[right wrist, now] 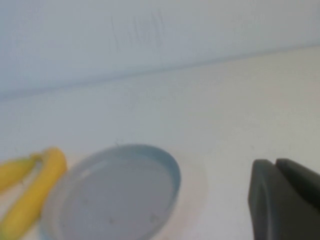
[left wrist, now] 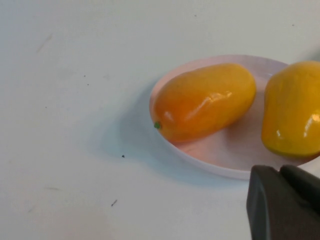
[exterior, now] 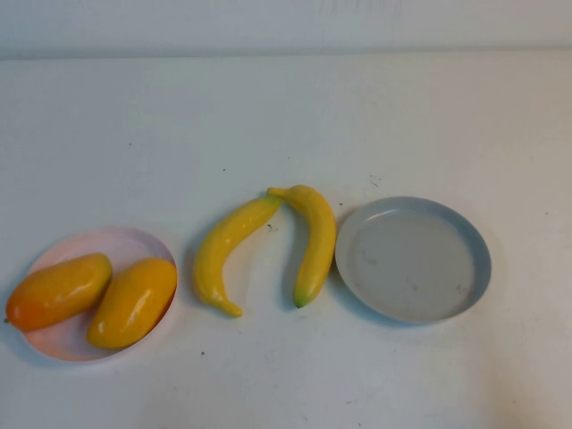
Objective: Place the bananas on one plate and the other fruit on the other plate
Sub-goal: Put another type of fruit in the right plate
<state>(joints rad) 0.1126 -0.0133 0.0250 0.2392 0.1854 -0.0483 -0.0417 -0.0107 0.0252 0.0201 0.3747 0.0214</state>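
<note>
2 mangoes [exterior: 94, 299] on pink plate [exterior: 134, 239] | 2 bananas [exterior: 268, 246] on table beside empty grey-blue plate [exterior: 483, 259] | left gripper [left wrist: 285, 205], right gripper [right wrist: 285, 200] clenched, empty, off-table | risk: glossy curved banana slips, rolls off rim

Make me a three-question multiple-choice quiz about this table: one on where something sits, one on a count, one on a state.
1. Where are the two mangoes?
A. on the pink plate
B. on the grey-blue plate
C. on the bare table

2. How many bananas lie between the plates?
A. one
B. two
C. three

3. What is the grey-blue plate's state?
A. holding a banana
B. upside down
C. empty

Answers:
1 A, both rest inside its rim.
2 B, one's stem end meets the other's tip.
3 C, only bare grey shows.

The left end effector, near the pink plate, and the right end effector, near the grey-blue plate, are both shut and hold nothing.
</note>
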